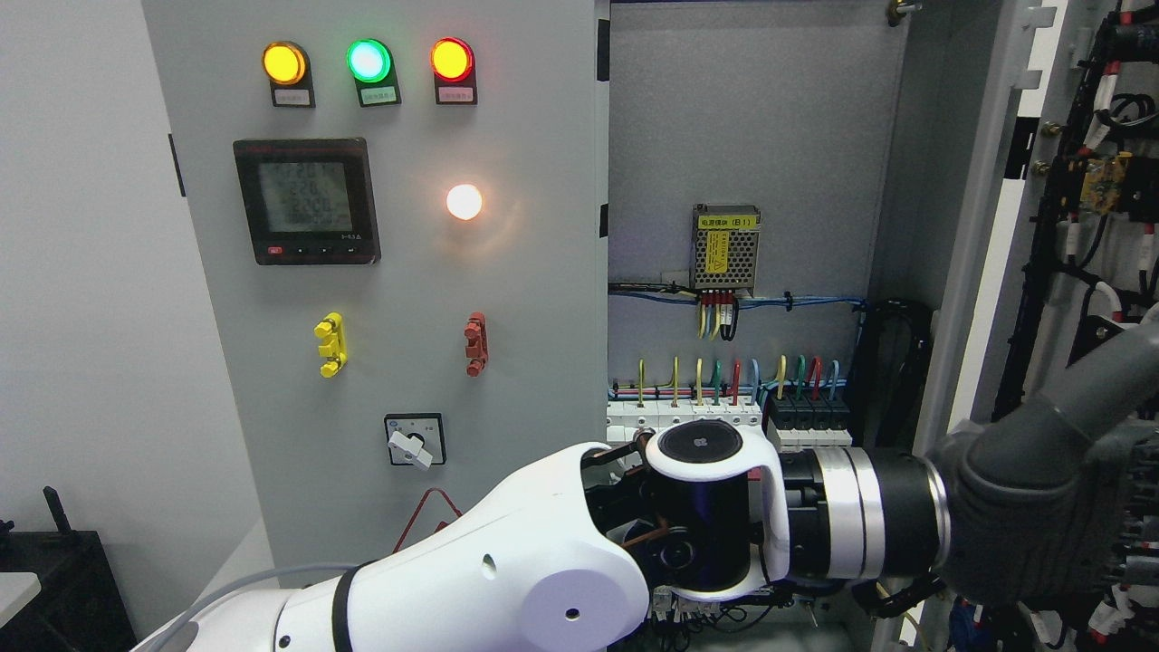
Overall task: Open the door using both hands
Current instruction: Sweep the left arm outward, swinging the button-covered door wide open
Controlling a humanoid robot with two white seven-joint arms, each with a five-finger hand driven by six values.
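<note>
Head view, the only one here. The right door (991, 272) of the cabinet stands swung wide open at the right of the picture. Its pale edge faces the camera, and the wiring on its inner face (1100, 181) shows further right. Left of that door the cabinet interior lies exposed, with a meshed power supply (725, 237) high on the back wall and a row of breakers (724, 418) with coloured wires below it. Further left still is the closed left door (507, 299), carrying a lit meter (305, 201) and a rotary switch (415, 440).

The left arm comes in white from the lower left and reaches across the front of the breakers. Its grey left hand (1023, 516) sits low against the open door's edge. From this angle I cannot tell whether that hand is clamped on the door or only resting against it. A grey part of the hand slants up to the right edge. The right arm is out of view, so I cannot tell that hand's state.

The door looks nearly or fully open, so the risk now lies in overdoing it:
- A further push could drive the door against its hinge stop and strain the cable bundles on its inner face.
- The left wrist passes close to the breakers, so a sagging or sweeping withdrawal could flip a lever or snag a wire.
- With the left hand low at the door's edge, it could knock the door.
</note>
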